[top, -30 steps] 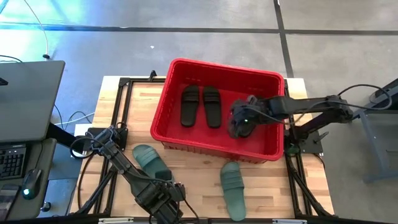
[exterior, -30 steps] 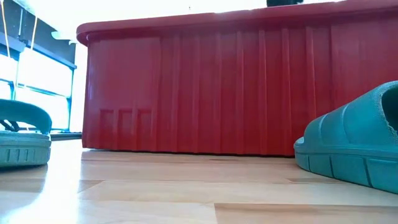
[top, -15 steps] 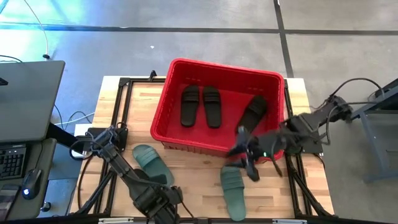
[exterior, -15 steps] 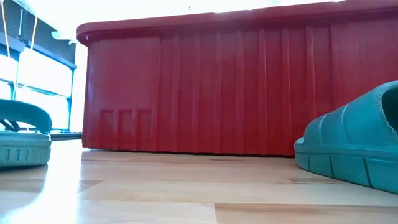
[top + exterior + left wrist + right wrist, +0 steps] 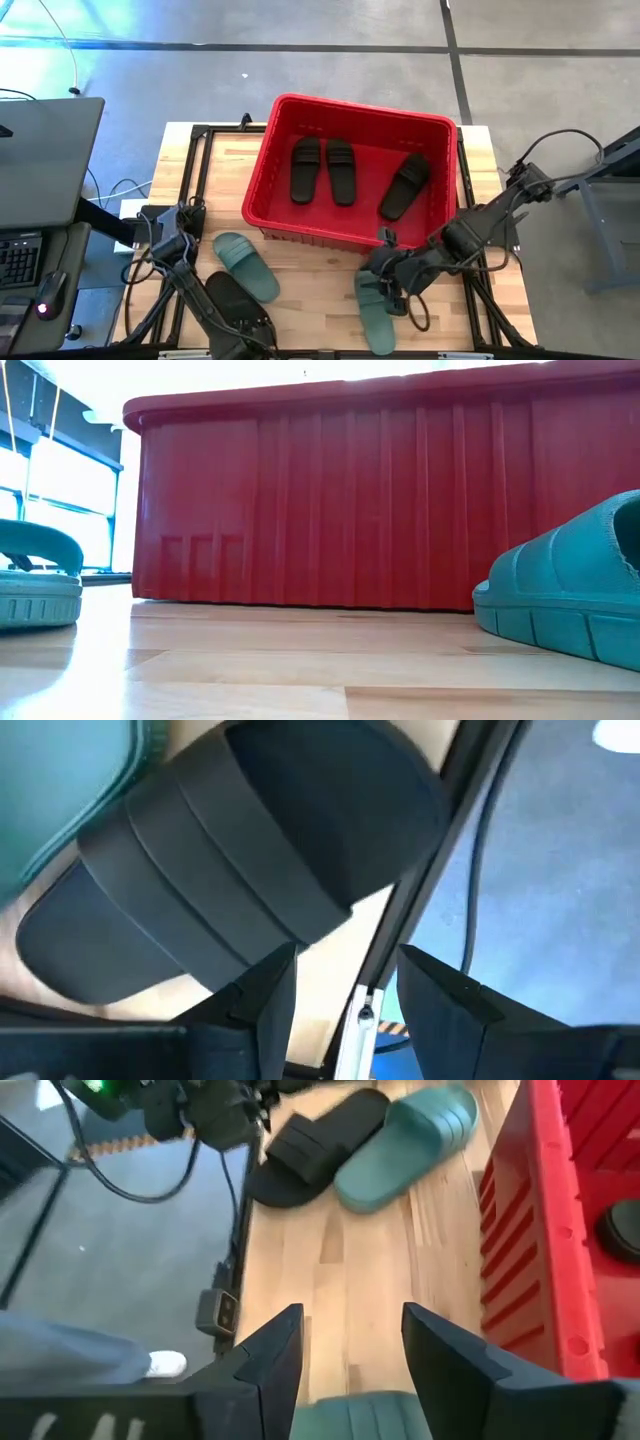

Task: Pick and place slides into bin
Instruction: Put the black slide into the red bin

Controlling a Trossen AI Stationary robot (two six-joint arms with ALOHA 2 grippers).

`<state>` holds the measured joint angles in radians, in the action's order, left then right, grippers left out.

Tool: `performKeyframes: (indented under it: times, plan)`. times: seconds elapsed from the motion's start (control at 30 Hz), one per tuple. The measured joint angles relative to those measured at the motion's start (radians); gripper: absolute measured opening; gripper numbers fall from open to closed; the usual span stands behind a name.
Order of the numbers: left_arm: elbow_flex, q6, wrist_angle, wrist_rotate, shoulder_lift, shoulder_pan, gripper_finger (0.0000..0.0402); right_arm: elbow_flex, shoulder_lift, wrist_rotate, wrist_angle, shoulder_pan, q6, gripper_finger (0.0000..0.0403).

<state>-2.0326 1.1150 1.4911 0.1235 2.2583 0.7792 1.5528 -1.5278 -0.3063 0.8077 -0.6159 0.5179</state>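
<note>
- Three black slides point(image 5: 341, 171) are seen inside the red bin point(image 5: 263, 183) at upper centre of the high view: a pair side by side, one lying askew to their right.
- A fourth black slide point(image 5: 232, 298) lies at lower left of the table, touching a teal slide point(image 5: 245, 265); the second teal slide point(image 5: 372, 310) lies at lower centre.
- The right gripper point(image 5: 345, 1342) is poised over the bin-side end of that second teal slide, fingers parted, nothing held.
- The left gripper point(image 5: 340, 982) sits at the table's lower-left edge beside the black slide, fingers parted and empty.
- The slides are judged light, rubbery and somewhat flexible; the ribbed strap is likely the surest place to be pinched, the flat sole being harder to get under.
- The table point(image 5: 310, 290) is pale wood planking, smooth, so a nudged slide may skate.
- Grey concrete floor with dark seams surrounds the table; a keyboard point(image 5: 20, 258) rests at far left.
</note>
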Motion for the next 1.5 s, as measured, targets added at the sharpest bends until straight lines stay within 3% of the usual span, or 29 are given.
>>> performKeyframes:
  times: [0.63, 0.8, 1.1, 1.5]
  plan:
    - [-0.001, 0.208, -0.081, -0.053, 0.033, 0.001, 0.0156, 0.000, -0.051, 0.029, 0.004, 0.000, 0.002, 0.0162]
    - [-0.001, 0.222, -0.084, 0.010, 0.090, 0.000, 0.0156, 0.000, -0.052, 0.027, 0.005, 0.001, 0.001, 0.0156]
    - [-0.012, 0.307, 0.087, 0.021, 0.102, 0.001, 0.0156, 0.000, -0.052, 0.028, 0.015, 0.001, -0.001, 0.0155]
    - [-0.020, 0.357, 0.081, -0.011, 0.101, 0.000, 0.0156, 0.000, -0.052, 0.029, 0.020, 0.001, -0.001, 0.0156]
